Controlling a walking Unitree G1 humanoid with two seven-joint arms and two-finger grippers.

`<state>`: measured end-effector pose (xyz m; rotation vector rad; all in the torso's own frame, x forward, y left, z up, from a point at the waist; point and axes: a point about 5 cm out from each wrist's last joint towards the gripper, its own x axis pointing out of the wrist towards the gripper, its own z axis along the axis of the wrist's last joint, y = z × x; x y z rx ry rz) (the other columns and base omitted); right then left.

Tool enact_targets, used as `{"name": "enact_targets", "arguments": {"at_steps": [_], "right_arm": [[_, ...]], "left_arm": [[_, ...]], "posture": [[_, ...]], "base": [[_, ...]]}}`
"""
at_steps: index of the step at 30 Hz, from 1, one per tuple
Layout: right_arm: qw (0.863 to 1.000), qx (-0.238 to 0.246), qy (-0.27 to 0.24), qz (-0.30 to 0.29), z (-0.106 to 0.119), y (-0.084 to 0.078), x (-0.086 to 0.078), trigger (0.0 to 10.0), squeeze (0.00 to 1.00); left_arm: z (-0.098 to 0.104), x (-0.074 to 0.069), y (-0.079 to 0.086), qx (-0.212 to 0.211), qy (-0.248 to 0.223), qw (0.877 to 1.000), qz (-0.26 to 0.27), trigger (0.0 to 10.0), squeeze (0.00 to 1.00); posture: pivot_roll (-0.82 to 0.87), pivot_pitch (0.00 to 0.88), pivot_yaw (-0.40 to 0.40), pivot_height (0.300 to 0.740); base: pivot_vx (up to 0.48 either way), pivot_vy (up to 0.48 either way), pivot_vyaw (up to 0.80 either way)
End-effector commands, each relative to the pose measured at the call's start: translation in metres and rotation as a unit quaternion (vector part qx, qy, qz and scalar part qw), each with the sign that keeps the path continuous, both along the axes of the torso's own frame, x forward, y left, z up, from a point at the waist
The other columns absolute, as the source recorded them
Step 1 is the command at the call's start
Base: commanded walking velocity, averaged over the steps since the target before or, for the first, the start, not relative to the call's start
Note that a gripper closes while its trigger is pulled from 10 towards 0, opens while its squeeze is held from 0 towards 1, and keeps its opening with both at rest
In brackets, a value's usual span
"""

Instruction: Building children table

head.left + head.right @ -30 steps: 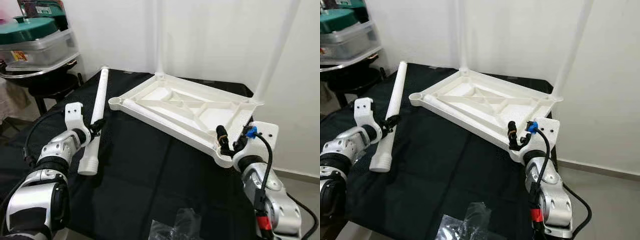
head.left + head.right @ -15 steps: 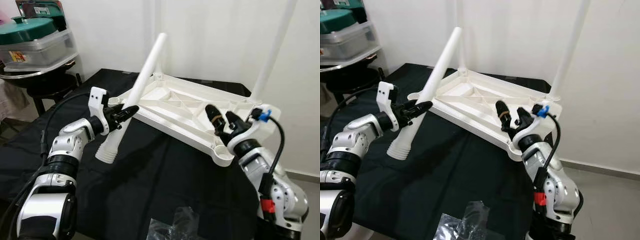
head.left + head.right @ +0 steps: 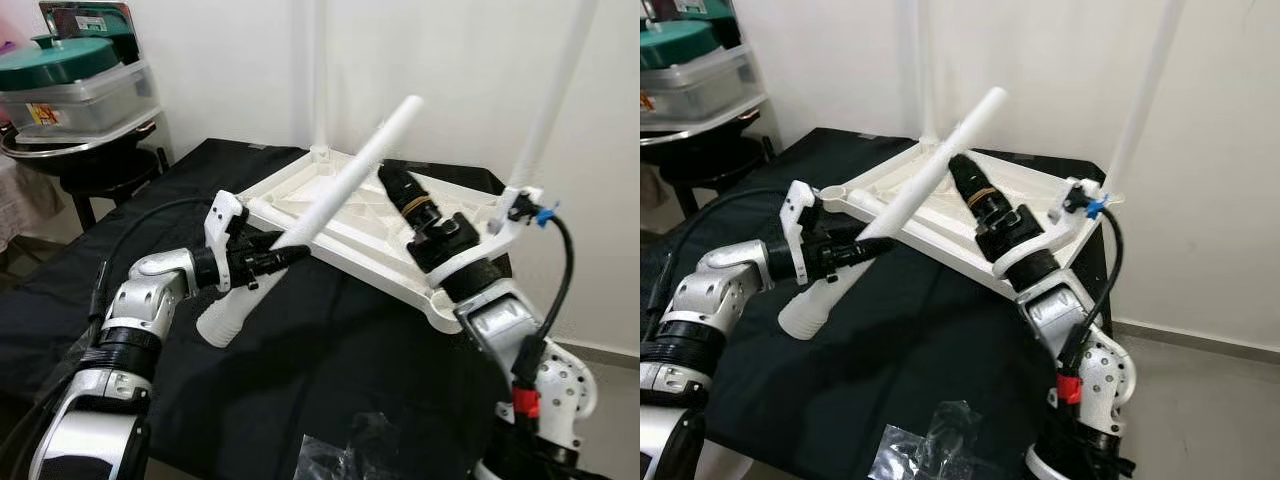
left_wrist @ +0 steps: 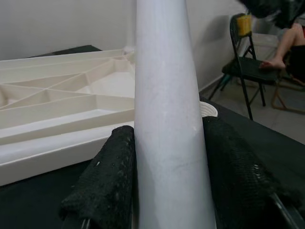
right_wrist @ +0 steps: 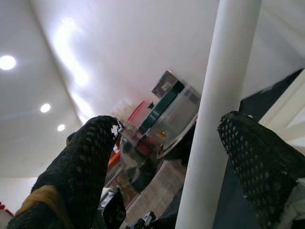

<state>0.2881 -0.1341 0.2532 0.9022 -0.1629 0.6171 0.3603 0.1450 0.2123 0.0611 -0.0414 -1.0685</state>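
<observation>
Claw work first: the left claw (image 3: 283, 256) is clamped on the white table leg (image 3: 345, 185), its black fingers (image 4: 108, 176) pressing the tube from both sides near the wider, ribbed end. The leg is lifted clear of the black-draped surface (image 3: 330, 370) and slants from about 7 o'clock, at the ribbed end, up to about 1 o'clock, where its thin tip hangs over the upturned white tabletop (image 3: 330, 215).

The right claw (image 3: 392, 178) is raised above the tabletop, fingers spread wide with nothing between them. In the right wrist view the leg stands between its two pads (image 5: 86, 167) without touching either, so it seems poised to take a second hold on the upper part of the tube.

The tabletop lies underside up on the surface, ribs showing, with two legs already standing at its far corners, around 12 and 2 o'clock. A round socket (image 3: 830, 193) at its near left corner sits just beside the left wrist.

Risk, as I judge it: the left grip sits low on a long, smooth tube, so the leg could pivot or slip if the right claw nudges it while closing. A swinging tip might also knock a standing leg, or the ribbed end could meet the socket at a slant and jam.
</observation>
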Motion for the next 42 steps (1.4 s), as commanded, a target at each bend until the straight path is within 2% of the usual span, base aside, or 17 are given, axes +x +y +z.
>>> {"name": "enact_targets", "arguments": {"at_steps": [1,3,5,9,17,24,34,35,36,37,38,39,42], "right_arm": [[0.999,0.019,0.028,0.017,-0.010,0.009,0.001,10.0,0.00],[0.998,0.032,0.061,0.009,-0.019,0.008,0.004,10.0,0.00],[0.996,0.036,0.080,-0.004,-0.024,0.005,0.006,10.0,0.00],[0.995,0.038,0.087,-0.008,-0.026,0.003,0.006,10.0,0.00],[0.994,0.038,0.101,-0.015,-0.033,-0.001,0.010,10.0,0.00],[0.995,0.015,0.094,0.026,-0.031,0.013,0.009,10.0,0.00],[0.990,0.000,0.131,0.048,-0.049,0.026,0.006,10.0,0.00],[0.989,-0.002,0.138,0.050,-0.051,0.027,0.006,7.3,0.00],[0.989,-0.003,0.142,0.051,-0.053,0.028,0.006,7.3,0.00],[0.988,-0.003,0.148,0.050,-0.055,0.028,0.007,3.1,0.00],[0.988,-0.003,0.148,0.050,-0.055,0.028,0.007,3.1,0.00],[0.988,0.002,0.150,0.047,-0.056,0.027,0.007,0.0,0.00],[0.987,0.008,0.154,0.038,-0.058,0.024,0.008,0.0,0.00]], "left_arm": [[0.003,-0.004,0.000,0.004,-0.005,1.000,-0.014,10.0,0.00],[0.004,-0.009,-0.002,0.005,-0.013,0.999,-0.036,10.0,0.00],[0.004,-0.009,0.000,0.006,-0.015,0.999,-0.028,10.0,0.00],[0.004,-0.008,0.003,0.006,-0.014,1.000,-0.022,10.0,0.00],[0.001,-0.020,-0.002,0.013,-0.008,0.998,-0.067,10.0,0.00],[-0.007,-0.023,-0.002,0.058,-0.002,0.993,-0.102,10.0,0.00],[-0.006,-0.028,-0.004,0.081,-0.010,0.987,-0.138,10.0,0.00],[-0.005,-0.028,-0.004,0.082,-0.012,0.987,-0.139,10.0,0.00],[-0.004,-0.028,-0.003,0.083,-0.013,0.987,-0.140,10.0,0.00],[-0.003,-0.028,-0.002,0.083,-0.014,0.986,-0.141,10.0,0.00],[-0.003,-0.028,-0.002,0.083,-0.014,0.986,-0.141,10.0,0.00],[-0.003,-0.027,-0.002,0.083,-0.016,0.986,-0.141,10.0,0.00],[-0.002,-0.028,0.000,0.083,-0.018,0.986,-0.142,10.0,0.00]], "posture": [[-0.02,0.000,-0.002,0.740],[-0.02,0.000,-0.004,0.740],[-0.02,0.000,-0.006,0.740],[-0.02,0.000,-0.006,0.740],[-0.02,0.000,-0.007,0.740],[-0.01,0.000,-0.014,0.740],[-0.01,0.000,-0.010,0.740],[-0.01,0.000,-0.011,0.740],[-0.01,0.000,-0.011,0.740],[-0.01,0.000,-0.012,0.740],[-0.01,0.000,-0.012,0.740],[-0.01,0.000,-0.012,0.740],[-0.01,0.000,-0.014,0.740]], "base": [[0.000,0.000,0.00],[0.000,0.000,0.00],[0.000,0.000,0.00],[0.000,0.000,0.00],[0.000,0.000,0.00],[0.000,0.000,0.00],[0.000,0.000,0.00],[0.000,0.000,0.00],[0.000,0.000,0.00],[0.000,0.000,0.00],[0.000,0.000,0.00],[0.000,0.000,0.00],[0.000,0.000,0.00]]}}
